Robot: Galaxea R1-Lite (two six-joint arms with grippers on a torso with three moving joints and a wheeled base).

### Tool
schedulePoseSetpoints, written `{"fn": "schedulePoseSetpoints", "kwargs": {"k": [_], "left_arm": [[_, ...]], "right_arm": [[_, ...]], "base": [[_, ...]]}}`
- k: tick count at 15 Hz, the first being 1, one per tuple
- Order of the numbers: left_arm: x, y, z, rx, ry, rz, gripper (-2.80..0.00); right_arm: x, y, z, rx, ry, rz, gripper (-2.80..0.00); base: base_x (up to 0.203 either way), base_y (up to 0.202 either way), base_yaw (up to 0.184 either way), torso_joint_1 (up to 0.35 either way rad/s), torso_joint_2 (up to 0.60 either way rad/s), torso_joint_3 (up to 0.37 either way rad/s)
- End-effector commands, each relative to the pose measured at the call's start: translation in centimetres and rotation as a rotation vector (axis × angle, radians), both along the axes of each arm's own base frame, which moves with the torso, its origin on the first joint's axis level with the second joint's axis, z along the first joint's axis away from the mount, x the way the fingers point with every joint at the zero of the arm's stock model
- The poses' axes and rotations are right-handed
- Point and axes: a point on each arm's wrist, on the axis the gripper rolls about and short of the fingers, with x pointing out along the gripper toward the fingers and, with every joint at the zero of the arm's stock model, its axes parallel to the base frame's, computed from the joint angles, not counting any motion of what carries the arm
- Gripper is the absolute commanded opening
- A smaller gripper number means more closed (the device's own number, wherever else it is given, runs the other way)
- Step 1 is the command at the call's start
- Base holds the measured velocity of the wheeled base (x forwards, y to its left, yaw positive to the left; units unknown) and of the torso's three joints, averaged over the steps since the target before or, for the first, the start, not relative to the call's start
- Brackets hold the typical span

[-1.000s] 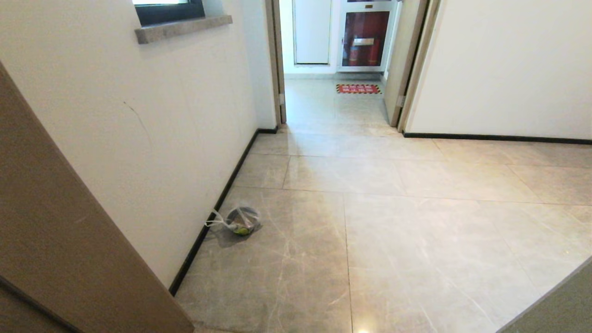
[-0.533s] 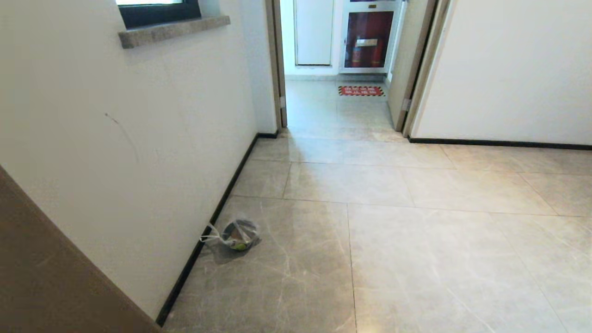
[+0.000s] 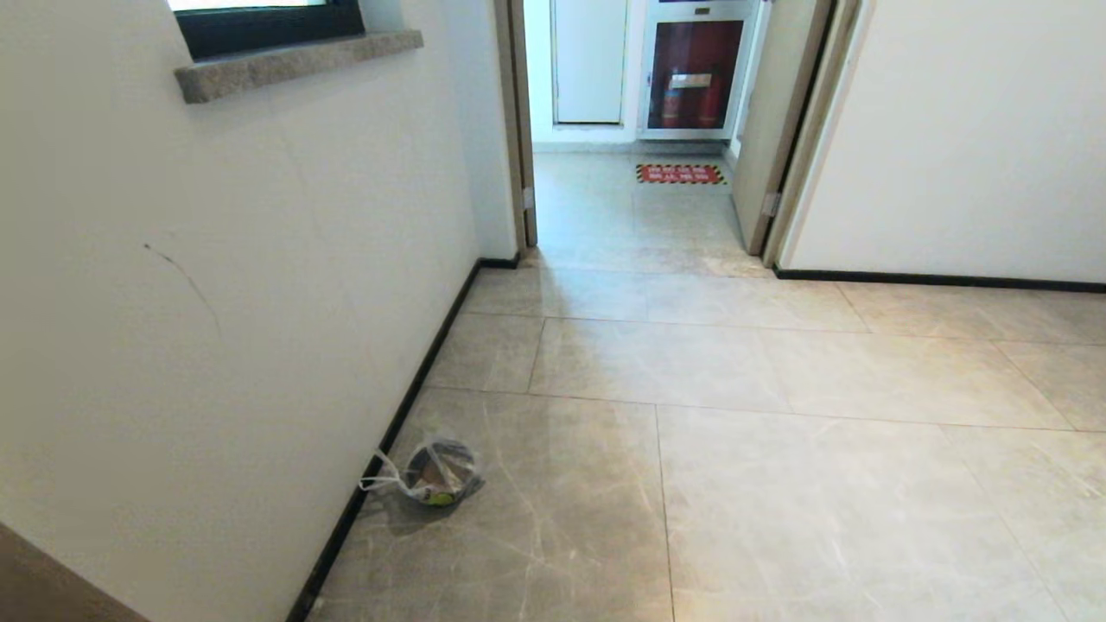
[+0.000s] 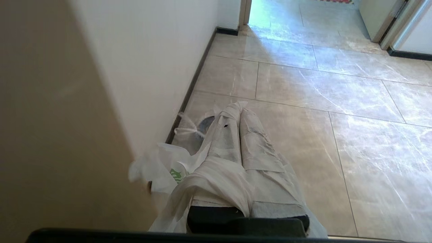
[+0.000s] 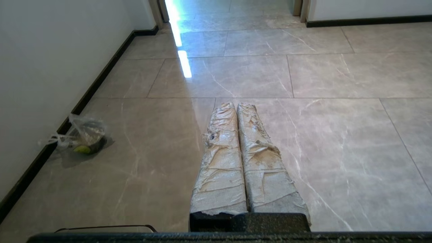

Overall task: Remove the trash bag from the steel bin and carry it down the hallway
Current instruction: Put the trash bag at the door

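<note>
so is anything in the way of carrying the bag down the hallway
Nothing visible on the path. The trash bag hangs from the shut left gripper; only a tied clear bag with a dark bowl in it sits beside the left wall, off to the side.

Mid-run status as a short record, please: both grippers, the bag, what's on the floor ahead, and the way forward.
left gripper: shut, low over the floor beside the left wall
bag: white with green print, draped over the left gripper and apparently caught in it
right gripper: shut, empty, over bare tiles
floor ahead: dark bowl in a tied clear plastic bag, against the left wall's baseboard
way forward: open doorway straight ahead, red mat beyond it
head view: neither arm showing
</note>
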Motion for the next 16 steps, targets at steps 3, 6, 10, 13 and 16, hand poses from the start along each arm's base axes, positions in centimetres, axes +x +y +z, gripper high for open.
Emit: {"fn": "schedulePoseSetpoints", "kwargs": {"k": [3,6,10,13,16], "left_arm": [[0.01,0.0,0.0,-0.001,0.002,0.002,-2.8],[0.01,0.0,0.0,-0.002,0.002,0.002,-2.8],[0.01,0.0,0.0,-0.002,0.002,0.002,-2.8],[0.01,0.0,0.0,-0.002,0.002,0.002,-2.8],[0.01,0.0,-0.01,-0.002,0.002,0.002,-2.8]], "right_arm": [[-0.02,0.0,-0.01,0.0,-0.001,0.0,-2.8],[-0.02,0.0,-0.01,0.0,-0.001,0.0,-2.8],[-0.02,0.0,-0.01,0.0,-0.001,0.0,-2.8],[-0.02,0.0,-0.01,0.0,-0.001,0.0,-2.8],[-0.02,0.0,-0.01,0.0,-0.001,0.0,-2.8]], "base": [[0.2,0.0,0.003,0.001,0.0,0.002],[0.191,0.0,0.001,0.003,0.0,0.002],[0.192,0.0,0.0,0.003,0.0,0.002],[0.192,0.0,0.001,0.002,0.0,0.002],[0.186,0.0,0.0,0.001,0.0,0.0]]}}
